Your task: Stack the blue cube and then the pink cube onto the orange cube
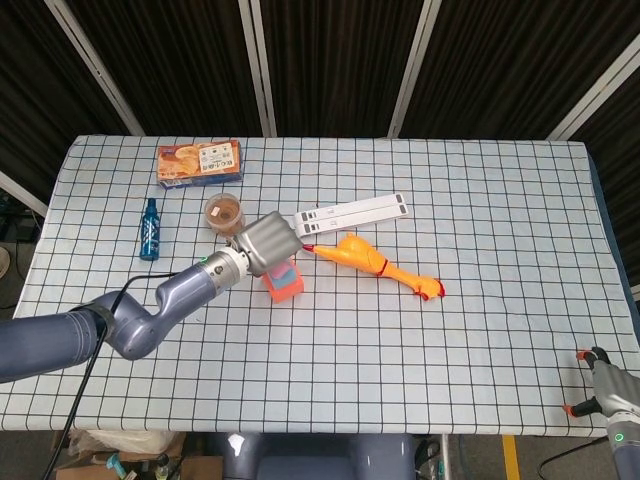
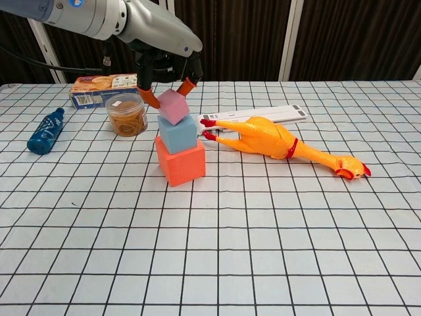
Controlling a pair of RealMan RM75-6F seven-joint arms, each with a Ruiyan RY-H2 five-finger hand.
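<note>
The left robot hand [image 2: 168, 71] pinches the tilted pink cube [image 2: 173, 106] between orange-tipped fingers [image 2: 187, 85], its lower edge touching the blue cube [image 2: 177, 133]; the blue cube sits on the orange cube [image 2: 180, 161]; the right robot hand [image 1: 598, 385] shows only partly, state unclear.

A rubber chicken [image 2: 279, 143], white strip [image 2: 263, 116], jar [image 2: 126, 114], blue bottle [image 2: 46, 131] and box [image 2: 105, 89] lie on the checkered table [image 2: 263, 250].

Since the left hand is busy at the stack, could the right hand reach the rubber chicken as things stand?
Probably yes: the right hand sits low at the table's near right corner, well away from the rubber chicken, but only bare cloth lies between them.
</note>
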